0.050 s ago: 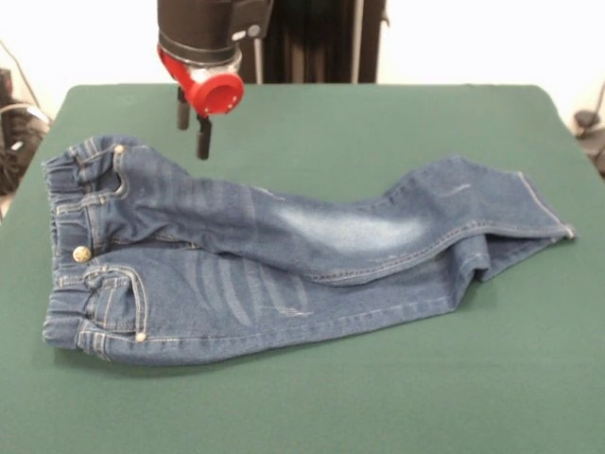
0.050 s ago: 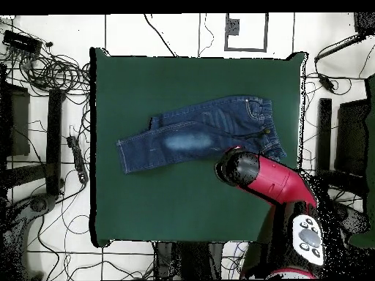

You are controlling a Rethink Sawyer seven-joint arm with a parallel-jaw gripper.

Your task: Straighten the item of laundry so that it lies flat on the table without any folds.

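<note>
- Front view: one pair of jeans [image 1: 284, 255] is lying on one table [image 1: 378, 397], showing no legible labels.
- One gripper [image 1: 192, 132] is hovering above the back edge of the upper leg, near the hip, fingers apart, grasping nothing.

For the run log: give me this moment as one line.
claw: open, above table, at back edge of upper leg | jeans: legs overlapping, not flat | contact: none

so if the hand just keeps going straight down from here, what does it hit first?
Probably the back edge of the jeans' upper leg; the hand hangs above that edge. Depth is unclear, so it might hit bare table just behind it instead.
</note>
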